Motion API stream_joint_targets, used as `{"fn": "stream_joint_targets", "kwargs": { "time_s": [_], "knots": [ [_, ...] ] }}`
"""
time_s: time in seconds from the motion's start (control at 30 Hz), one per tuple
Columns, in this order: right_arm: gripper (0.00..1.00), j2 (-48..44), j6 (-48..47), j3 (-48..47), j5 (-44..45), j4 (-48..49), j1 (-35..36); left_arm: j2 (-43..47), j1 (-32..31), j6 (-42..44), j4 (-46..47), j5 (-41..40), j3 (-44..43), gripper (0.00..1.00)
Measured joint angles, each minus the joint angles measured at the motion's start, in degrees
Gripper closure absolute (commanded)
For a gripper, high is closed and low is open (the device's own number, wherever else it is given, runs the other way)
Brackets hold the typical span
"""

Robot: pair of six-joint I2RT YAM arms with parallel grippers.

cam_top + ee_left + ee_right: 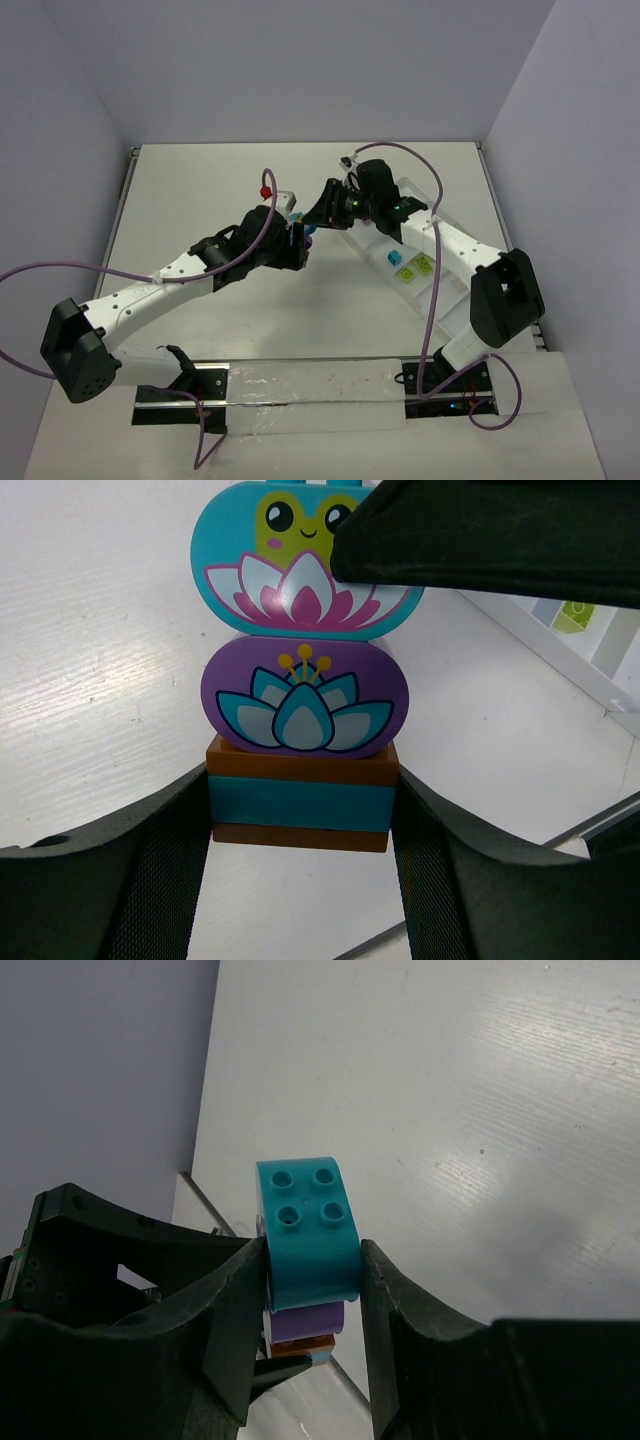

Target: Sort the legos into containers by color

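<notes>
A clump of stacked legos (305, 228) hangs above the table between both arms. From the top it is a teal brick (300, 565) with a frog and lotus print, a purple lotus brick (305, 695), then orange-brown (300, 760) and teal plates. My left gripper (300, 880) is shut on the plates at the bottom. My right gripper (312, 1260) is shut on the teal brick (305, 1225), both fingers against its sides. The containers are compartments of a white tray (452, 283) at the right, holding a teal lego (394, 259) and lime green legos (417, 268).
The tray's near wall (560, 650) and a lime green lego (575, 615) lie just right of the clump. My right arm reaches over the tray. Grey walls close the table on the left, back and right.
</notes>
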State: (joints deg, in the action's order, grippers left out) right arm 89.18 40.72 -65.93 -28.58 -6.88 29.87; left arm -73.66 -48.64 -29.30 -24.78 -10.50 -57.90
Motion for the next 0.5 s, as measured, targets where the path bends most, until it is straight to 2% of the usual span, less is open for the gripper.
{"fn": "stream_joint_targets", "kwargs": {
  "time_s": [0.3, 0.5],
  "knots": [
    [1.00, -6.4, 8.5, 8.3, 3.4, 5.0, -3.2, 0.9, -0.4, 0.0, 2.7, 0.8, 1.8, 1.00],
    [1.00, -7.0, 12.9, 9.4, 3.9, 9.3, -5.5, 1.5, -0.2, 0.0, 2.2, 0.4, 2.8, 1.00]
  ]
}}
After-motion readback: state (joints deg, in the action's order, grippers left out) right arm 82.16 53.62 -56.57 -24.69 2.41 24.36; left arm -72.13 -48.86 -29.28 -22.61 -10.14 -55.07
